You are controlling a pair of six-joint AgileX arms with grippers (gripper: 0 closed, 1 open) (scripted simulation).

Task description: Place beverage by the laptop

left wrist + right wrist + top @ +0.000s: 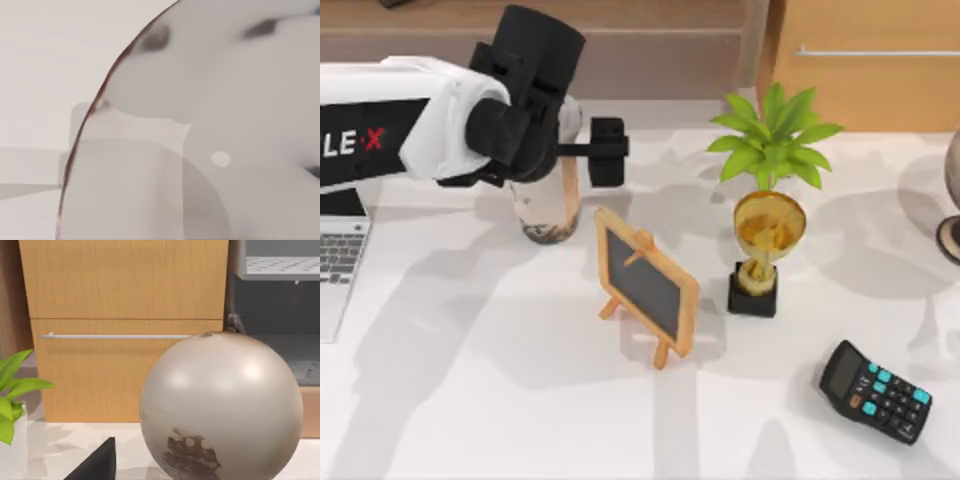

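Note:
The beverage (546, 205) is a tall clear cup of milky beige tea with dark pearls at the bottom, at the table's back left. My left gripper (560, 150) reaches in from the left and is open around the cup's upper part; one black finger (607, 151) shows on the cup's right side, the other is hidden under the wrist. In the left wrist view the cup's pale lid (200, 125) sits very close. The silver-grey laptop (338, 265) lies at the left edge, only its keyboard corner in sight. My right gripper (100, 464) is parked near the globe.
A small wooden easel chalkboard (645, 283) stands just right of the cup. Further right are a gold trophy (763, 250), a green potted plant (772, 135), a black calculator (875, 390) and a grey globe (220, 405). Wooden cabinets (865, 60) line the back.

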